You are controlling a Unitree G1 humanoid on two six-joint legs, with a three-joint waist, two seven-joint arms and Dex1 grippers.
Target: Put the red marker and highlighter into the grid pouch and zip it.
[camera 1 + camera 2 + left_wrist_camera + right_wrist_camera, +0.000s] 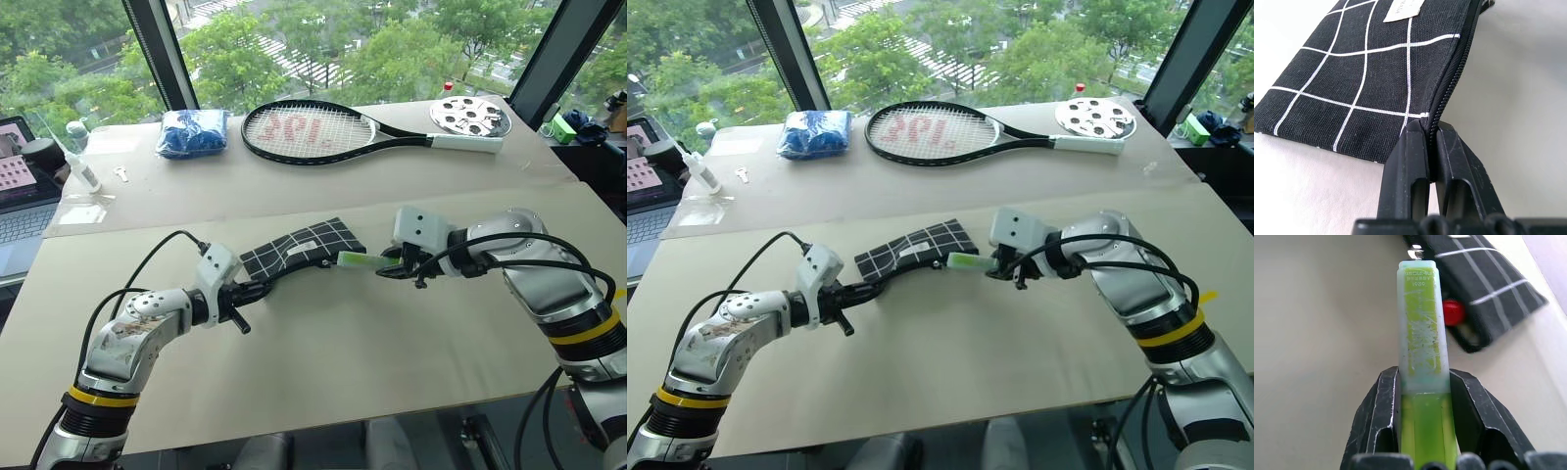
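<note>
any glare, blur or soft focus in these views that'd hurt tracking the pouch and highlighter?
Eye views: even daylight, bright windows behind, grid pouch sharp. Left wrist view: pouch weave crisp, table washed out. Right wrist view: highlighter sharp, pouch mouth behind it soft.

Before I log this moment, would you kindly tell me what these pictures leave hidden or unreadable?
- Red marker: the right wrist view shows just its red end at the grid pouch mouth; the fabric hides the rest.
- Highlighter: its rear end is cut off by the picture edge, between the right hand's fingers.
- Pouch label: cut off by the edge in the left wrist view, too small elsewhere.
- Pouch edge inside the left hand: covered by the fingers.
</note>
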